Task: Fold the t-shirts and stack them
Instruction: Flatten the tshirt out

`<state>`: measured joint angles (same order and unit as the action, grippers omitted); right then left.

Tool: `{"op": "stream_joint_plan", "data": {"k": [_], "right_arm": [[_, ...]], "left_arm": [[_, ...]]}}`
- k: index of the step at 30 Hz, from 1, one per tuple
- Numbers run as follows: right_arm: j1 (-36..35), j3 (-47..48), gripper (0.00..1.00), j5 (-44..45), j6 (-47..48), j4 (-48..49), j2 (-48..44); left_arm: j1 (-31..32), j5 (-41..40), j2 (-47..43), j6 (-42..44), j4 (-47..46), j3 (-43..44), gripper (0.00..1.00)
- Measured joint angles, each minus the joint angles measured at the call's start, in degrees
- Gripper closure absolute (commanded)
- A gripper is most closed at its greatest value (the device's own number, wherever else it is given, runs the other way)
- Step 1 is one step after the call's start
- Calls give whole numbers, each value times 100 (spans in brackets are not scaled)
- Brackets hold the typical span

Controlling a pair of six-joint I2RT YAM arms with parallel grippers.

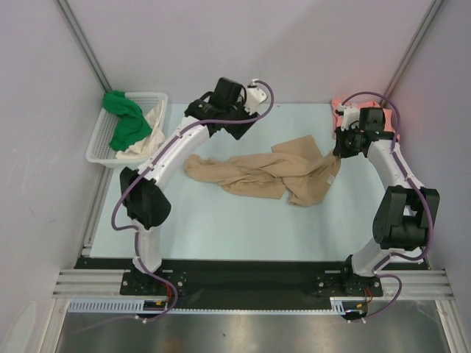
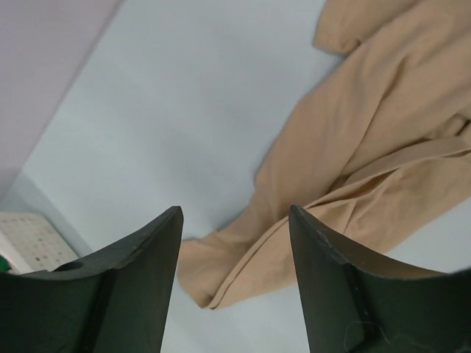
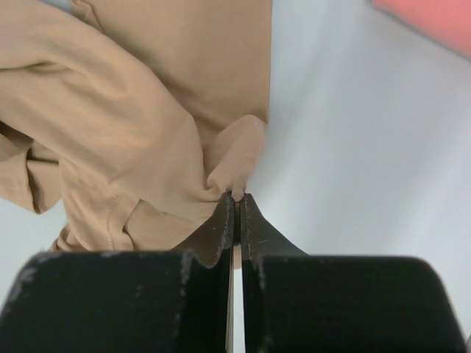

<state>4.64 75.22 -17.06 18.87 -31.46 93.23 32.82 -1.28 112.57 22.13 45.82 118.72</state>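
Note:
A tan t-shirt (image 1: 268, 175) lies crumpled across the middle of the table. My right gripper (image 3: 237, 197) is shut on its right edge, pinching a small fold of tan cloth (image 3: 235, 158). My left gripper (image 2: 234, 217) is open and empty, held above the shirt's left end (image 2: 243, 257). A salmon pink t-shirt (image 1: 340, 114) lies at the back right behind my right arm; it also shows in the right wrist view (image 3: 430, 22). A green t-shirt (image 1: 125, 121) and a cream t-shirt (image 1: 151, 126) lie in the basket.
A white plastic lattice basket (image 1: 99, 151) stands at the back left by the wall; its corner shows in the left wrist view (image 2: 33, 243). Grey walls close in the table on the left, back and right.

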Motion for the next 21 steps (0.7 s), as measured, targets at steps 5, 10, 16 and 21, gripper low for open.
{"op": "stream_joint_plan", "data": {"k": [5, 10, 16, 21], "right_arm": [[0, 90, 100, -109, -20, 17, 92], [0, 94, 100, -195, -81, 39, 256], [0, 94, 100, -293, -236, 122, 446], [0, 94, 100, -295, -236, 136, 466]], "left_arm": [[-199, -55, 343, -74, 146, -409, 38], [-564, -50, 361, -63, 258, -649, 41], [-651, -363, 608, -133, 155, -643, 51], [-1145, -417, 1255, -306, 122, -581, 51]]}}
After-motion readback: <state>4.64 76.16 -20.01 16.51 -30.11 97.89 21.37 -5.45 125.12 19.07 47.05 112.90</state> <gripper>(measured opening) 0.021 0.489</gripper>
